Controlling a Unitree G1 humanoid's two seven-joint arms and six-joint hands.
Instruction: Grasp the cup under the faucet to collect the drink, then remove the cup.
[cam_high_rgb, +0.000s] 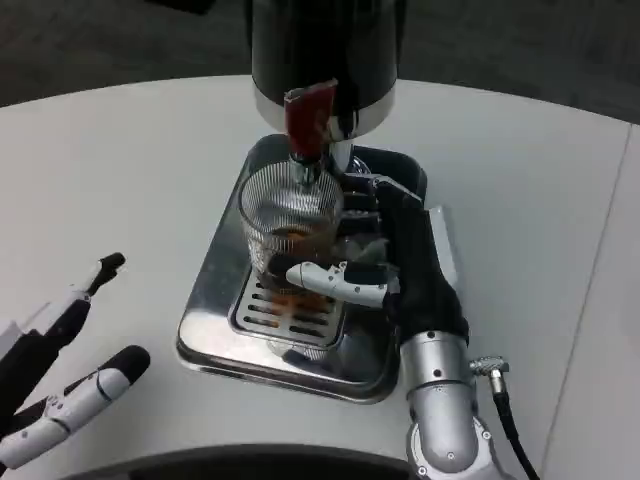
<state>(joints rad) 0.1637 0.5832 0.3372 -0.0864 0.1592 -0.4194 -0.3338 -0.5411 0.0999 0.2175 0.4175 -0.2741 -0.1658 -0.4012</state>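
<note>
A clear ribbed glass cup (290, 215) is held above the drip tray grate directly under the faucet (306, 165), with a little brown drink in its bottom. The faucet's red lever (308, 118) sticks out of the black dispenser (325, 50). My right hand (385, 265) grips the cup from the right, one white and black finger wrapped across its front. My left hand (65, 375) hovers at the left over the table, its fingers apart and holding nothing.
The shiny metal drip tray (215, 300) with a slotted grate sits in the table's middle. White table surface lies to the left and right. A cable runs from my right forearm (445, 410) at the bottom right.
</note>
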